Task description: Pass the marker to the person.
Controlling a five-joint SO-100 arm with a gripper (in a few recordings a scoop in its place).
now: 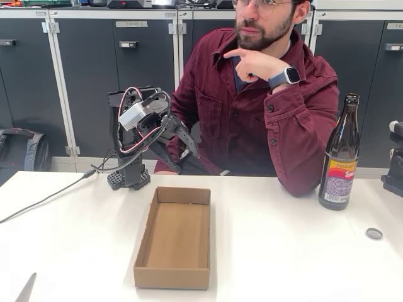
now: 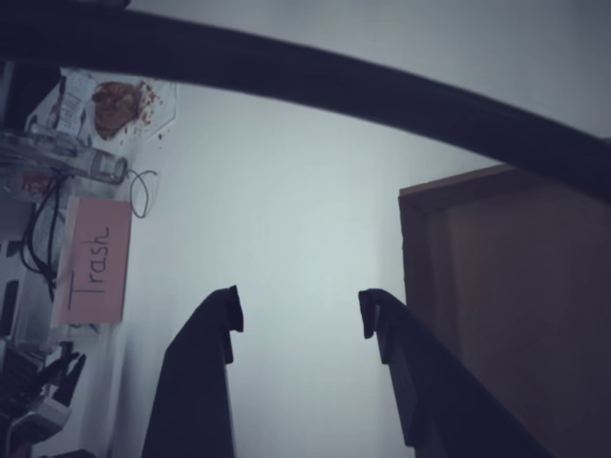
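- gripper (image 2: pixel 298 310): in my wrist view both dark fingers stand apart with bare white table between them; nothing held, claw partly open. in the fixed view the gripper (image 1: pixel 182 141) sits folded back near the arm's base, above the far end of the box.
- marker: i cannot find it in either view, so i cannot say where it lies.
- person (image 1: pixel 264 107): seated behind the table, maroon shirt, one hand (image 1: pixel 255 63) raised to the chin, smartwatch (image 1: pixel 284 77) on that wrist.
- cardboard box (image 1: pixel 146 242): open, shallow, on the white table (image 1: pixel 283 251) in front of the arm; its brown wall (image 2: pixel 496 315) shows at right in my wrist view.
- brown bottle (image 1: pixel 340 157): upright at the table's right, beside the person's elbow.
- bottle cap (image 1: pixel 374 233): flat on the table, near the bottle.
- pink note (image 2: pixel 93 260): reads "trash", at left in my wrist view.
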